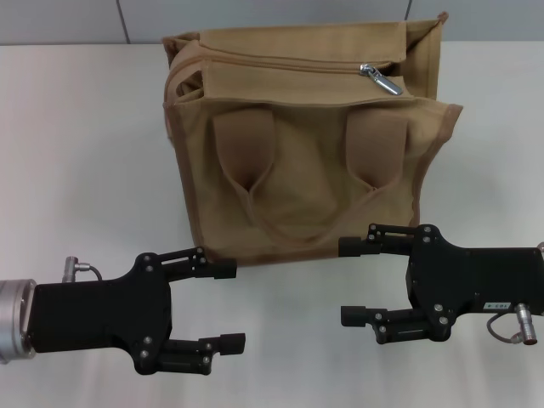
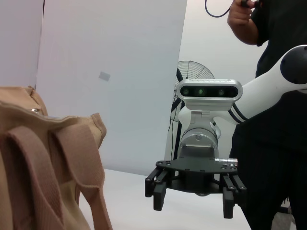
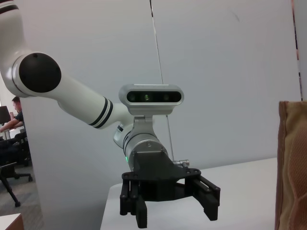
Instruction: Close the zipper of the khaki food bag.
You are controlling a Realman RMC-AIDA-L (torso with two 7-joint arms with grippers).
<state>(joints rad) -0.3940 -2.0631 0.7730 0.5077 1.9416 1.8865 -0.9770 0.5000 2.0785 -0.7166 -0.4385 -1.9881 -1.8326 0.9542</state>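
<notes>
The khaki food bag [image 1: 306,161] stands upright on the white table [image 1: 85,170], its two strap handles hanging down the near face. The zipper [image 1: 280,66] runs along the top, with the silver slider and pull tab [image 1: 380,78] near its right end. My left gripper [image 1: 229,306] is open and empty, low in front of the bag's left corner. My right gripper [image 1: 349,281] is open and empty in front of the bag's right corner. Neither touches the bag. The left wrist view shows the bag [image 2: 48,167] and the right gripper [image 2: 194,203]; the right wrist view shows the left gripper [image 3: 175,211] and a bag edge [image 3: 290,167].
A grey wall [image 1: 297,17] rises right behind the bag. A person in black [image 2: 278,96] stands beyond the table on the right arm's side, with a fan [image 2: 194,76] behind. White tabletop lies on both sides of the bag.
</notes>
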